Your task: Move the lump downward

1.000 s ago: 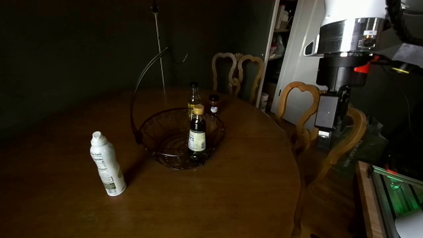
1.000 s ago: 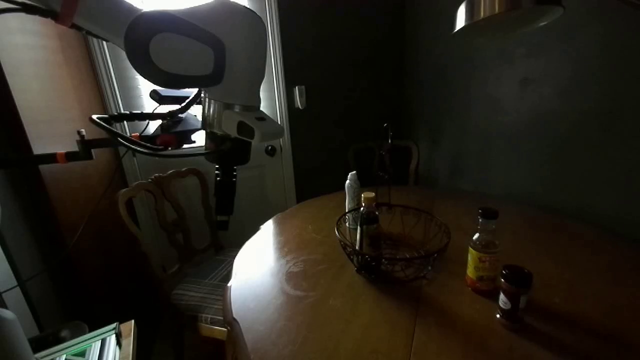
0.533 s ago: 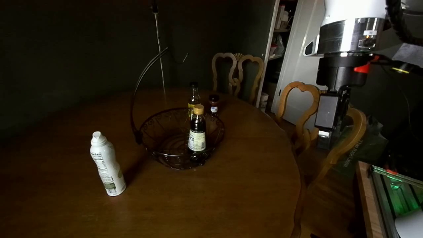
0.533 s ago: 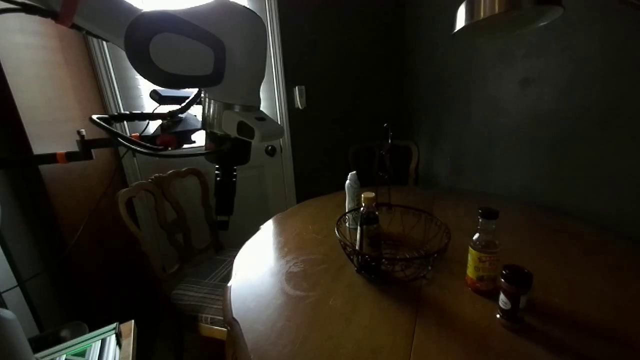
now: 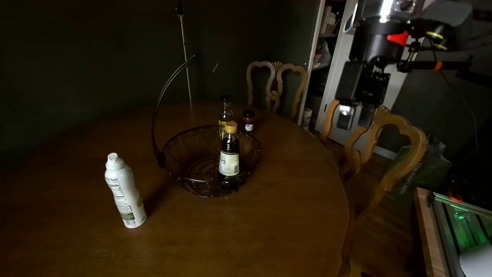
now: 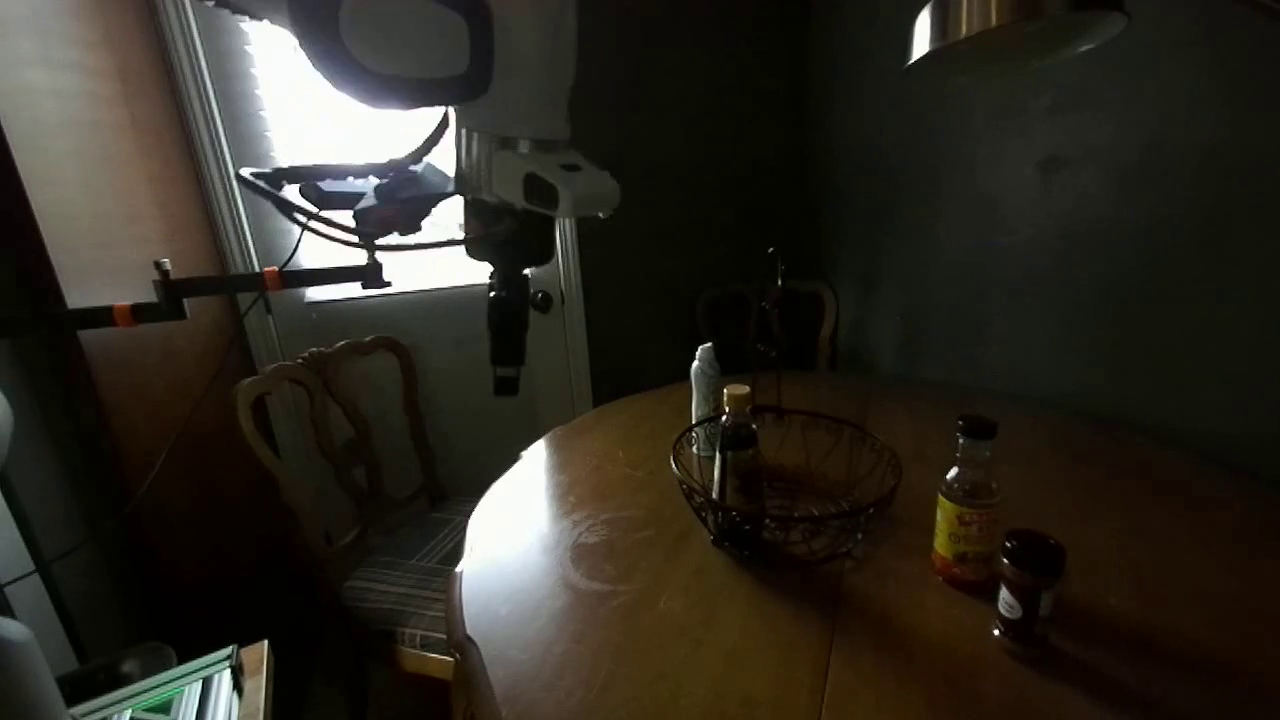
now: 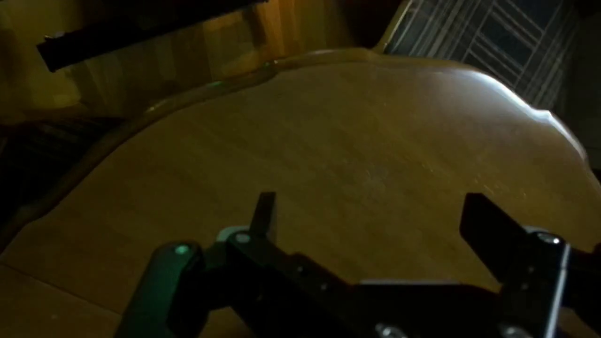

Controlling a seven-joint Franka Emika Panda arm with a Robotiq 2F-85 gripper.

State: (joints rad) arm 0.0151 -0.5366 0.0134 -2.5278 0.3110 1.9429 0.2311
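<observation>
The lump is a pendant lamp (image 6: 1015, 25) with a round bronze-brown metallic shade. It hangs at the top right of an exterior view, its top cut off by the frame. It is out of view in the wrist view. My gripper (image 6: 506, 382) points down, well to the left of the lamp and lower than it in that picture. In an exterior view the gripper (image 5: 355, 117) is at the right, beyond the table edge in the picture. In the wrist view the gripper (image 7: 371, 195) has its fingers wide apart, with nothing between them.
On the round wooden table (image 6: 620, 620) stands a dark wire basket (image 6: 790, 515) with an arched handle, with a yellow-capped bottle (image 5: 230, 154) at it. A white bottle (image 5: 125, 192), a yellow-label bottle (image 6: 967, 510) and a small jar (image 6: 1028, 590) stand around it. Wooden chairs (image 6: 370, 440) surround the table.
The arm stayed nearly still at first. My gripper then rose and moved sideways, left in an exterior view with the white bottle in front, right where the lamp shows. The lamp has not moved.
</observation>
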